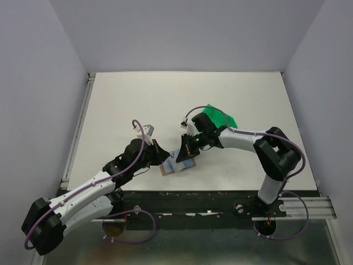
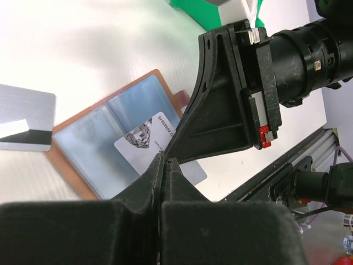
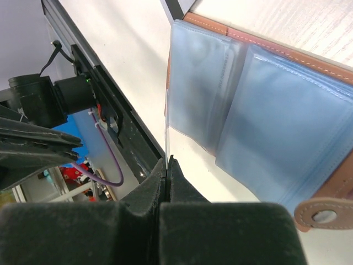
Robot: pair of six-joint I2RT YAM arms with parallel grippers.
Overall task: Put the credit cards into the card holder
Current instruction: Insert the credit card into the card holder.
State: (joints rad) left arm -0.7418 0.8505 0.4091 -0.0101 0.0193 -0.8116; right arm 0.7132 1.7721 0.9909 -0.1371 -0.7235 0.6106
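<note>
Tan card holder (image 2: 91, 138) open flat | right pincer (image 3: 167, 160) grasping card (image 2: 142, 144) edge; left pincer (image 2: 164, 159) clenched

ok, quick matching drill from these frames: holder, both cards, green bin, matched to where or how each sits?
Things:
1. card holder
2. striped card
3. printed card
4. green bin

States:
a. set farthest back of the four
b. lying open, clear sleeves facing up
c. flat on the white surface, outside the holder
d. over the sleeves, at the tips of the right end effector

Pairs: 1-b, 2-c, 3-d, 4-a
</note>
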